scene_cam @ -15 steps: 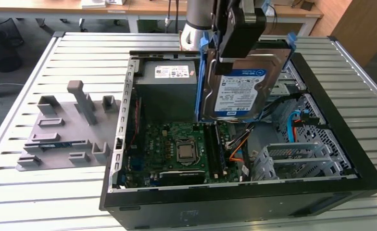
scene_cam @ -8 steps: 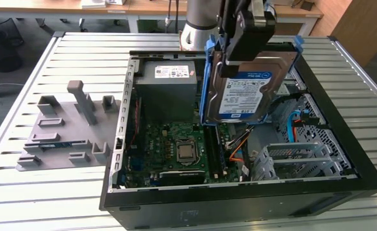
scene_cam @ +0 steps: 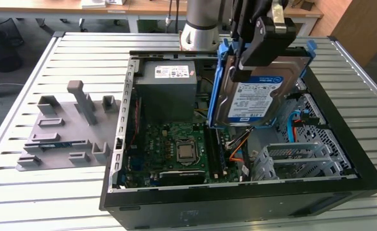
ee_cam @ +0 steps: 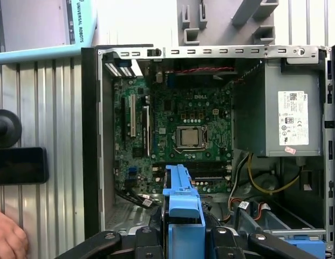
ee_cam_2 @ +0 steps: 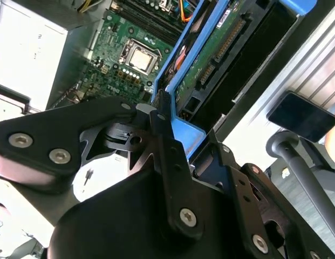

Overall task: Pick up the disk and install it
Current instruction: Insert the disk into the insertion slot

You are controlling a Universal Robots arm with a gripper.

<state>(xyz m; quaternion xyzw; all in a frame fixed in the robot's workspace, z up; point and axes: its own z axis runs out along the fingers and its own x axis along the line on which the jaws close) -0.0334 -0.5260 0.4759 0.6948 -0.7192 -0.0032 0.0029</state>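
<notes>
One disk [scene_cam: 256,98], seemingly in pincer [scene_cam: 249,62]

A slatted metal bench [scene_cam: 47,202] carries an open black computer case [scene_cam: 240,202]; a grey moulded fixture [scene_cam: 60,139] lies beside it, at the exterior view's left.

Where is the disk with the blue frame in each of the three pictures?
Exterior view: the disk hangs tilted over the open computer case, gripped by the hand.
Second wrist view: its blue frame runs alongside the motherboard.
First wrist view: its blue frame's edge stands clamped in the hand.
Shared landmark: the silver processor on the motherboard.
</notes>
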